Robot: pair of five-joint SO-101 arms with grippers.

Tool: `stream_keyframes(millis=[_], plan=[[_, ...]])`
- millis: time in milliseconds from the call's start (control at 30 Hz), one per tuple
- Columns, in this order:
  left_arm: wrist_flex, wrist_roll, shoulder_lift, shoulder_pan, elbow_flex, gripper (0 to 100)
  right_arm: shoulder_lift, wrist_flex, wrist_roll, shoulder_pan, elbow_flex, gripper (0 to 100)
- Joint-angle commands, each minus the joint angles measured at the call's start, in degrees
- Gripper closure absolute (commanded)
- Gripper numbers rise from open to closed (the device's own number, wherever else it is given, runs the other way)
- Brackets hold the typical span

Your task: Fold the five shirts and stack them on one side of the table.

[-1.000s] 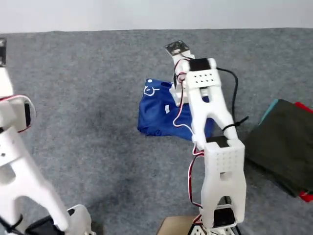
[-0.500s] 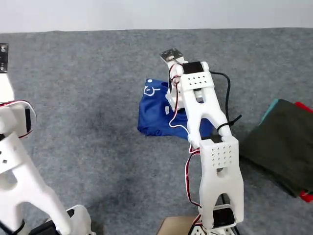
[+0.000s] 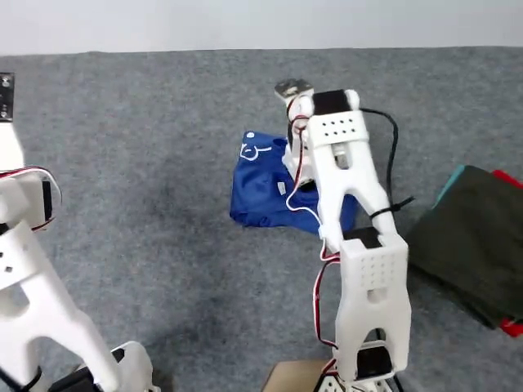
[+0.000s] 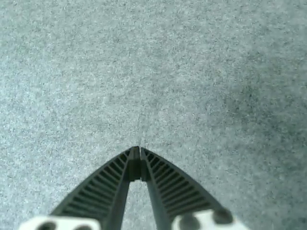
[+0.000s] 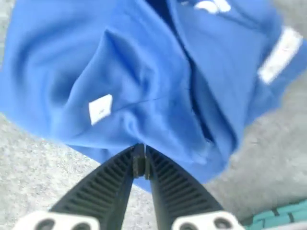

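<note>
Blue shirt (image 3: 261,186) lay bunched in a rough, loosely folded lump near the middle of the counter (image 3: 147,163), its edges uneven and creased. Directly above the shirt's near hem hung the right end effector (image 5: 139,152), its fingers pressed together; whether any cloth was caught at the tips could not be told, and they looked to be clear of it. Off to one side of the shirt, by the counter's edge, sat the pile (image 3: 474,245): a dark shirt on top, with teal and red edges showing beneath. Well apart from the shirt on the opposite side, the left end effector (image 4: 139,152) hung over bare counter, its fingers also pressed together with nothing between them.

By the look of it, the step in hand was the blue shirt's fold, not yet tidy enough to stack. The next move would call for spreading the right fingers, taking a hem, and squaring the fold before carrying it to the pile.

A white tag (image 5: 100,109) and some white print (image 3: 252,150) showed on the shirt; neither was legible.
</note>
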State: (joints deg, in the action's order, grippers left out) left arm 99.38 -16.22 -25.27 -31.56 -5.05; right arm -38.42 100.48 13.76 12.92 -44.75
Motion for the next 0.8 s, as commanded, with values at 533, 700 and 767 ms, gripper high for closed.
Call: stream_keyframes(millis=[533, 700, 767], plan=[[0.18, -0.44, -1.41, -0.09, -0.04, 99, 8.13, -20.62, -0.35, 3.03, 7.12, 90.9], [0.44, -0.44, -1.49, -0.26, -0.04, 99, -0.48, -20.26, -0.35, 3.03, 7.12, 96.8], [0.44, -0.44, -1.49, -0.26, -0.04, 99, -3.12, -17.1, -0.35, 1.89, 7.12, 97.6]])
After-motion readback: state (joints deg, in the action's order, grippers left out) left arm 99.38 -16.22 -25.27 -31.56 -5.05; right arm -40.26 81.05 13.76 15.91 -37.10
